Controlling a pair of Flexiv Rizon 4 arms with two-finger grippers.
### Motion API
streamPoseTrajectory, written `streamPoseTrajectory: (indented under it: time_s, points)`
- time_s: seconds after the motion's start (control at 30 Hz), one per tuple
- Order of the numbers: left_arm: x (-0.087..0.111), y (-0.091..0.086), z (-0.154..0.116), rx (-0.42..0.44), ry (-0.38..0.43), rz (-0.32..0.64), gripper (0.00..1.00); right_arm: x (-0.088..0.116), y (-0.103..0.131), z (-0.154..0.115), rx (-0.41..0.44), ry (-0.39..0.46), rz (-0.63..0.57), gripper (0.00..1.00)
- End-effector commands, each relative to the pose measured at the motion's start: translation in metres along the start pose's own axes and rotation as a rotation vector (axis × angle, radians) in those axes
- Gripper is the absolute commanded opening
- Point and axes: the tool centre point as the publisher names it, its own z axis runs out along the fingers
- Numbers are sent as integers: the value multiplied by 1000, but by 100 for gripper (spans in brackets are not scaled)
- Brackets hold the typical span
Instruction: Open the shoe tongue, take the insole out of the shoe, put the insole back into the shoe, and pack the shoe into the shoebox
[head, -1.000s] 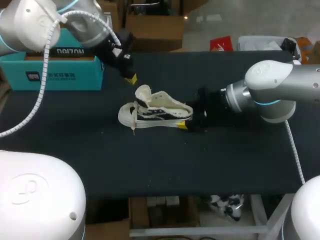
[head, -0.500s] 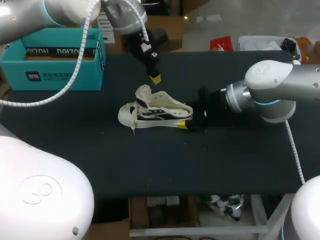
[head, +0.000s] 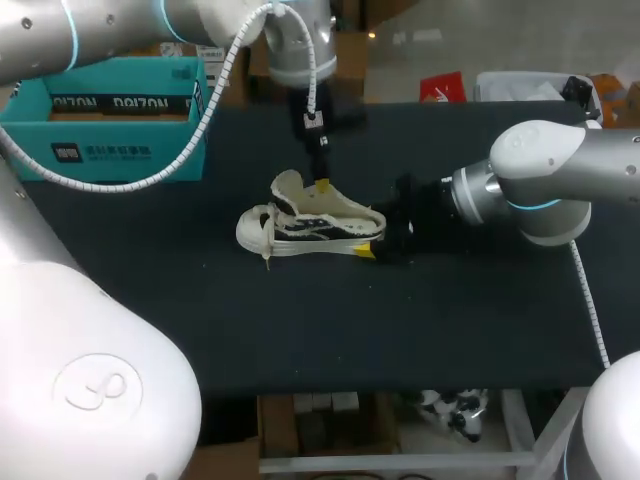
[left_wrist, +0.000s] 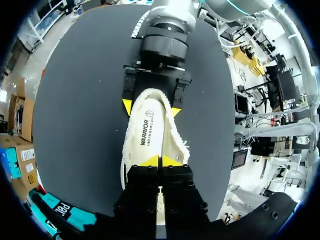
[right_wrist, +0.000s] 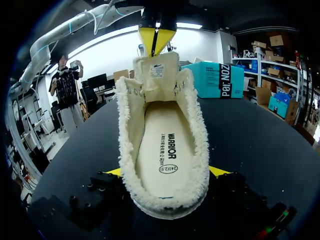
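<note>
While the cream low-cut shoe with fleecy lining and black side stripes (head: 310, 225) rests on the black table top (head: 200, 320) in the head view, its heel is clamped from both sides by the right gripper (head: 374, 238). The teal cardboard shoebox (head: 110, 150) stands well apart at the far left corner. The left gripper (head: 322, 186) is held over the throat of the shoe, just beside the raised cream fabric tongue (head: 288, 186).

From the left wrist view, the left gripper's yellow tips are seen pressed together, with nothing visibly caught between them. Whether the tongue's edge is nipped beneath them cannot be told. The flat cream printed insole (left_wrist: 149, 132) is seen seated inside the shoe, ahead of those tips, and the right gripper's tips are set against both sides of the heel.

From the right wrist view, the tongue (right_wrist: 156, 70) is shown upright, with the closed left tips at its top edge. The step in hand is judged to be the opening of the tongue. It is best done by easing the tongue toward the toe while the heel is clamped firmly. That way the shoe is neither dragged nor tipped, and the insole is laid bare for lifting.
</note>
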Motion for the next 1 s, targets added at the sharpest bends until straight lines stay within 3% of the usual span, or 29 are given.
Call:
streamPoseTrajectory:
  time_s: [0.03,0.63,1.0]
  points:
    - [-7,0,20,-14,11,100,0,-2,-7,4,-3,2,0,0]
    - [-12,11,85,-31,7,199,0,-2,-7,4,-3,2,0,0]
    - [-5,18,84,-22,31,238,0,-2,-7,4,-3,2,0,0]
